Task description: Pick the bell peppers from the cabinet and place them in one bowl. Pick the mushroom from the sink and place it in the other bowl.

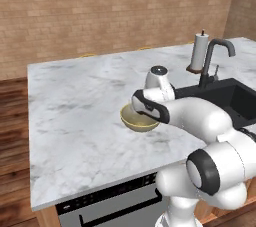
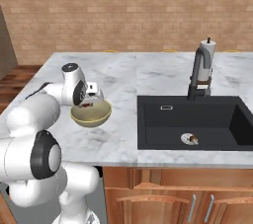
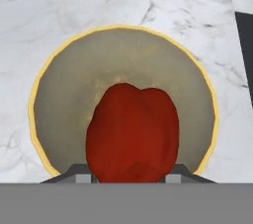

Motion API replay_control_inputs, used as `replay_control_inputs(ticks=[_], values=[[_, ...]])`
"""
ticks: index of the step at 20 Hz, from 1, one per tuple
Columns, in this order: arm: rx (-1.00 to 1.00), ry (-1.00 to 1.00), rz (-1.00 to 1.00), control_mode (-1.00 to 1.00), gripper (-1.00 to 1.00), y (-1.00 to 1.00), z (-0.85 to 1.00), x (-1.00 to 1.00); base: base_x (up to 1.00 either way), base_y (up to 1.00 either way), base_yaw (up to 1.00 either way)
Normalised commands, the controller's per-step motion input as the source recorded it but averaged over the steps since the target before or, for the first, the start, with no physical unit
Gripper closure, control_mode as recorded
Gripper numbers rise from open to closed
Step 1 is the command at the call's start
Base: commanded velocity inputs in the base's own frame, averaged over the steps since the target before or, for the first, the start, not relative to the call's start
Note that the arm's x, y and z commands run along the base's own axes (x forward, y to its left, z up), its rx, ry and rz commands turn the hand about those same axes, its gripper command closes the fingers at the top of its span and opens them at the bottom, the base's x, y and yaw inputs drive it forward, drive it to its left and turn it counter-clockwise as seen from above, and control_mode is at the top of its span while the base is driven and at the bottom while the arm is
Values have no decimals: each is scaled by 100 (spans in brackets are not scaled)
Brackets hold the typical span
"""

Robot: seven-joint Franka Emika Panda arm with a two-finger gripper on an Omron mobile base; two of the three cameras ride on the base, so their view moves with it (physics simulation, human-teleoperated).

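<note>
- The step in hand is the drop-off of a pepper (image 3: 132, 134): the gripper (image 3: 129, 178) hangs just over the bowl (image 3: 59, 119) on the marble counter (image 1: 75, 101), and the red pepper fills the space between its two finger tips.
- The hand is closed on the pepper; the fingers (image 3: 83, 177) press its lower sides, so the jaws stand only as wide as the pepper itself.
- In the hand view the pepper sits over the bowl's near half, inside the yellow rim; whether it touches the bowl's floor cannot be told.
- In the right base view the gripper (image 2: 89, 100) sits at the bowl's (image 2: 91, 114) back rim, with a little red showing beneath it.
- The next move, as I judge it, calls for opening the jaws so the pepper falls inside, then lifting straight up clear of the rim.
- The sink (image 2: 148, 119) lies well apart to the right, with a small brownish thing (image 2: 192, 140), likely the mushroom, by its drain (image 2: 187, 139).
</note>
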Motion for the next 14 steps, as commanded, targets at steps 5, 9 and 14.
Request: replay_control_inputs(ticks=[5,9,14], values=[[0,6,0,-100,100,3,-34,10,0,0,0],[0,3,0,-100,100,0,-34,0,0,0,0],[0,0,0,-100,100,0,-29,1,0,0,0]])
